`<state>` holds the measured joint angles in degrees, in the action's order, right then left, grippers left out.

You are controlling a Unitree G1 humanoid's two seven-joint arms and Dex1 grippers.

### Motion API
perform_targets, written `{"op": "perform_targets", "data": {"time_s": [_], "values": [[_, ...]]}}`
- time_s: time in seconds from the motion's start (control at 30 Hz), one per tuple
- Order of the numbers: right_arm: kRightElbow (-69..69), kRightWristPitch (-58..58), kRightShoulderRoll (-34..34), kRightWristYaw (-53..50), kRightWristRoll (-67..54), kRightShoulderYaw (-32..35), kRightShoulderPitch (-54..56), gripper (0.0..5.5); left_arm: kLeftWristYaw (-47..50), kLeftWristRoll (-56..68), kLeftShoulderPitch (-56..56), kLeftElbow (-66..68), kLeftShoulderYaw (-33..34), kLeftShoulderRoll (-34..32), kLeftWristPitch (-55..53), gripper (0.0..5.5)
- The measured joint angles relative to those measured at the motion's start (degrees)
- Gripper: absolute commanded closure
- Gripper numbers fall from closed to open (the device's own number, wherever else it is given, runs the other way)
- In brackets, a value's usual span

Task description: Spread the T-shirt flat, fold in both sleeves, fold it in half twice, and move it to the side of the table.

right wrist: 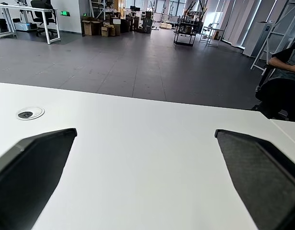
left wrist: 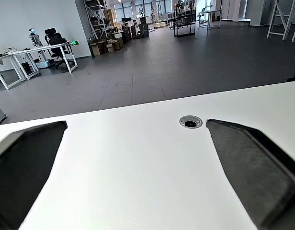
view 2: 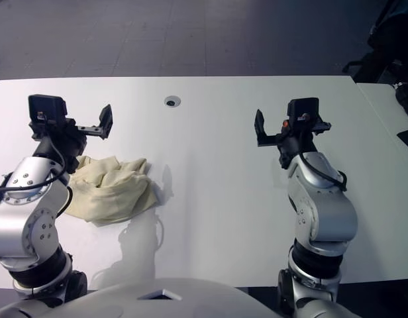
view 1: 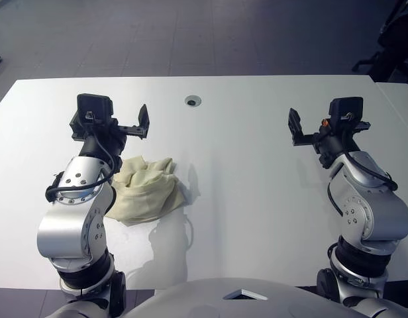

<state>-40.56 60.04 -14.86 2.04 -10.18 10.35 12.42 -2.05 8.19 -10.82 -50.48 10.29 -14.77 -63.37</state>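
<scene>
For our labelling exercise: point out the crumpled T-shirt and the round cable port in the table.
T-shirt [view 1: 148, 191]: left eye view, middle of the crumpled cloth.
cable port [left wrist: 190, 123]: left wrist view, its dark centre.

The T-shirt [view 1: 148, 189] lay bunched, its 9 o'clock side hidden behind the left arm [view 1: 75, 199]. Its sleeves and collar could not be told apart in the folds. The fingers [left wrist: 248, 167] of the left gripper [left wrist: 137, 123] ran out of frame in its wrist view, as did those of the right gripper [right wrist: 145, 130]. From the head, each gripper's outer finger sat masked behind its wrist camera housing [view 1: 95, 106]. A second table [view 1: 397, 99] at 3 o'clock was cut by the edge. The round port [view 1: 193, 101] at 12 o'clock was too small to read inside.
</scene>
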Motion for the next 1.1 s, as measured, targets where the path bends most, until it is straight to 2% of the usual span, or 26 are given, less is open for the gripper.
{"op": "perform_targets", "data": {"time_s": [1.1], "values": [[-0.61, 0.24, 0.15, -0.58, 0.09, -0.62, -1.05, 0.13, -6.94, 0.73, 0.53, 2.53, 1.59, -7.49, 1.16, 0.10]]}}
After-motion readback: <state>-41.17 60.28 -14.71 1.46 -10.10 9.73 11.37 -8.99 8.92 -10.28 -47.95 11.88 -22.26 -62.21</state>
